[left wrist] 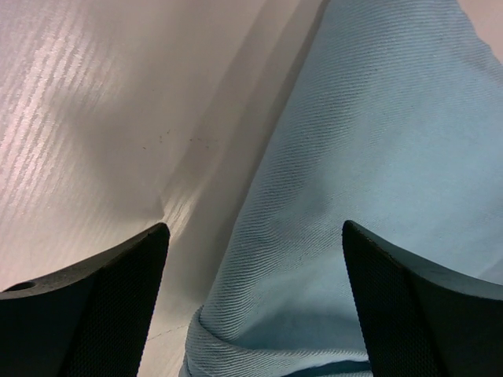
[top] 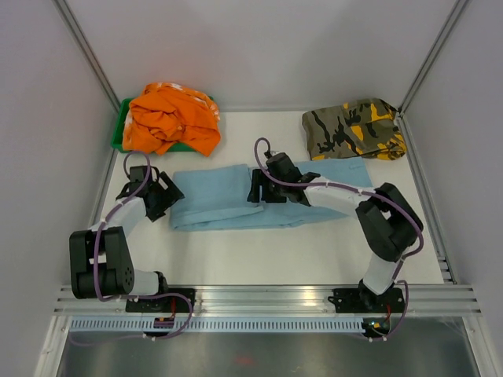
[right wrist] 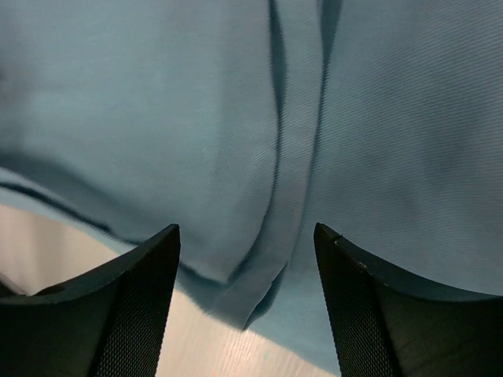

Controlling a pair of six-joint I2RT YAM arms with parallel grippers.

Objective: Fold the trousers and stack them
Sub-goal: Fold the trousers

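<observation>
1 x trousers, light blue.
1 x camouflage garment, green-black-yellow.
1 x orange cloth heap; number of pieces within cannot be told.
1 x green tray.
2 x robot arms.
2 x tools: left tool, right tool; two fingers each, four in all.
1 x surface, white.

This is a robot test booth in a lab, not a home. A bare white counter is boxed in by plain pale walls with metal corner posts. The left arm and right arm, both black and white, are bolted to a slotted metal rail along the counter's near edge.
</observation>
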